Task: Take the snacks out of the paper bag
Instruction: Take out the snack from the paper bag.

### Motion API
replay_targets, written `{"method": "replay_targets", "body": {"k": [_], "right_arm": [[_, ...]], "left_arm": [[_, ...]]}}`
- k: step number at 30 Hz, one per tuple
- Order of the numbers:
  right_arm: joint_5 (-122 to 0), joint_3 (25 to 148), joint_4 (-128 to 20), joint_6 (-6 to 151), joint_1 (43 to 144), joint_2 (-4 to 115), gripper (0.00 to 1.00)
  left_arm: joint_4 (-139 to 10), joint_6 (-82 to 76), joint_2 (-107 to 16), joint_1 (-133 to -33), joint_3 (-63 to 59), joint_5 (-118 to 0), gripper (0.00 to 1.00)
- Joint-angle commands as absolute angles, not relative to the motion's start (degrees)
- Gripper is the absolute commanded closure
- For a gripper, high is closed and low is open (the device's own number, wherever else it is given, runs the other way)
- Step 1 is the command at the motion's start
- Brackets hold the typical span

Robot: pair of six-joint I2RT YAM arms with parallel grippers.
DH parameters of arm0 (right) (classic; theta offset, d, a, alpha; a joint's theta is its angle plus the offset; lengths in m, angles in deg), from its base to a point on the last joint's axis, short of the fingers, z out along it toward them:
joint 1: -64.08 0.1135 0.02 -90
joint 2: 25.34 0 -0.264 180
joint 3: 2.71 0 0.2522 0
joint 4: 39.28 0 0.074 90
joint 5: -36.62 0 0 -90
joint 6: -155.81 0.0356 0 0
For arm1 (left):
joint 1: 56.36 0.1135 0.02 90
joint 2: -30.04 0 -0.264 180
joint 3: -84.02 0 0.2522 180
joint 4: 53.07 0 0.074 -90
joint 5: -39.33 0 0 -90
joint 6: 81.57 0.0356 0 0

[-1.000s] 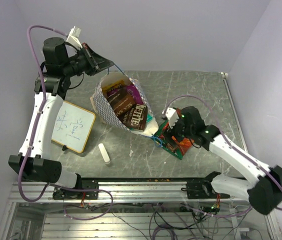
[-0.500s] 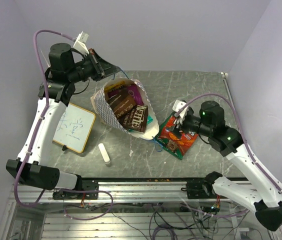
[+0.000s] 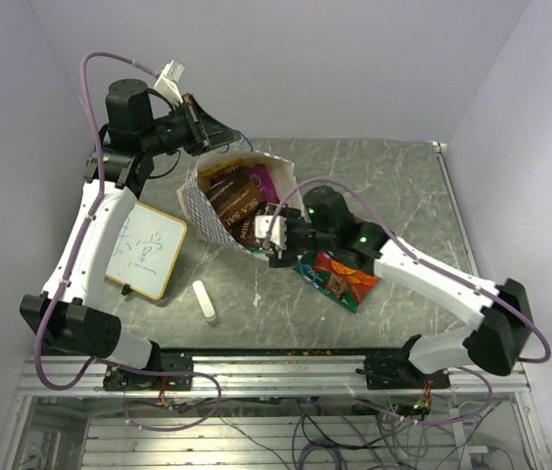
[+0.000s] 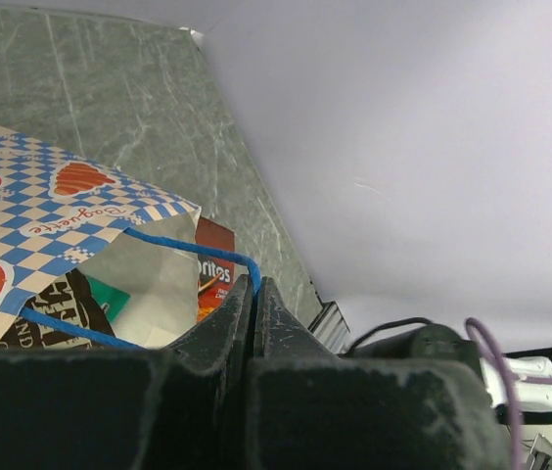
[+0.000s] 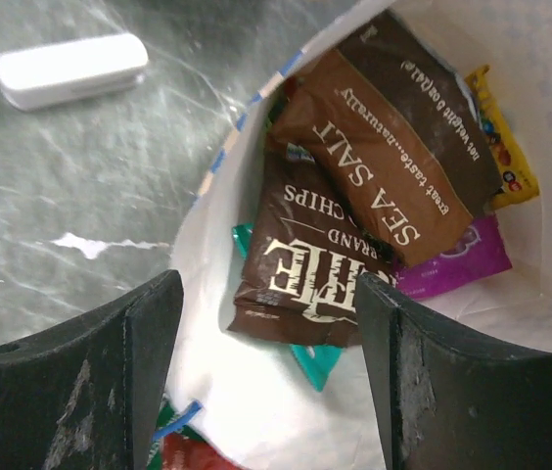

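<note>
Snacks (image 5: 354,186) piled inside paper bag (image 3: 196,211), left-centre on desk (image 3: 403,186). Left end effector (image 4: 254,294) pinched shut on blue cord handle (image 4: 188,245); right end effector (image 5: 268,284) spread wide at mouth (gripping nothing). Risk: cord slipping, bag flopping shut.

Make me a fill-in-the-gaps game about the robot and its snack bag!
The left fingers pinch the ___ cord handle of the paper bag.
The right fingers hang ___ over the bag's mouth.
The top brown packet says SEA ___.
The Doritos packet lies ___ the bag.
Missing words: blue, open, SALT, outside.
</note>
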State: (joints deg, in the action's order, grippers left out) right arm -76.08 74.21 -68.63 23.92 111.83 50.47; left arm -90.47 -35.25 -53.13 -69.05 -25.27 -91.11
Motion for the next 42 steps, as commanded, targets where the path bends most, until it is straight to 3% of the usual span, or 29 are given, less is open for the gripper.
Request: {"method": "replay_targets", "body": {"k": [1, 9, 18, 33, 42], "right_arm": [[-67.2, 77.8, -68.1, 16.6, 112.5, 56.4, 0.3], [-58.6, 78.7, -71.6, 2.4, 112.4, 62.3, 0.31], [-58.6, 78.4, -77.3, -9.4, 112.1, 64.4, 0.26], [-62.0, 75.5, -66.9, -6.4, 110.3, 69.9, 0.26], [-66.5, 81.8, -55.1, 1.9, 108.9, 74.8, 0.28]], "left_arm": [[-87.1, -34.9, -52.2, -69.5, -24.6, -94.5, 0.93], [-91.6, -30.5, -51.5, -69.6, -24.5, -96.0, 0.93], [-93.6, -28.4, -53.1, -69.6, -26.7, -96.0, 0.93], [-96.3, -26.1, -54.4, -69.8, -29.4, -96.6, 0.93], [-96.7, -26.1, -54.7, -70.2, -29.8, -97.0, 0.93]]}}
